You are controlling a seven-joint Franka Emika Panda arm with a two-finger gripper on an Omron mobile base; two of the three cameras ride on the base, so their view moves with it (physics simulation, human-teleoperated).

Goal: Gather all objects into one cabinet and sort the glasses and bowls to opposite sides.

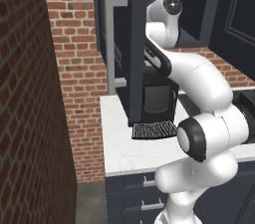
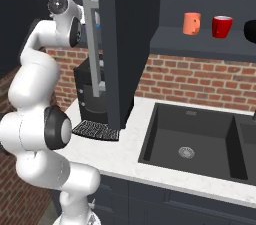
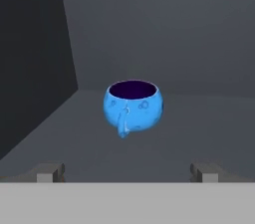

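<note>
In the hand view, a squat blue vessel (image 3: 133, 106) with a dark inside stands upright on the grey shelf (image 3: 189, 133) of the dark cabinet. It is ahead of my gripper (image 3: 127, 170), whose fingertips (image 3: 50, 170) stand wide apart with nothing between them. The cabinet's tall door (image 2: 125, 44) hangs open, with its grey bar handle (image 2: 91, 44) facing out, and my arm reaches in behind it. On another open shelf (image 2: 200, 44) to the right stand an orange mug (image 2: 192, 23) and a red cup (image 2: 222, 26). A glossy black bowl (image 2: 251, 31) is cut off by the frame edge.
A black coffee machine (image 2: 92, 94) with a drip grate (image 1: 154, 130) stands on the white counter (image 1: 119, 148) below the open door (image 1: 134, 44). A dark sink (image 2: 195, 141) lies to its right. A brick wall (image 1: 30, 93) closes the left side, and drawers (image 1: 144, 183) sit below the counter.
</note>
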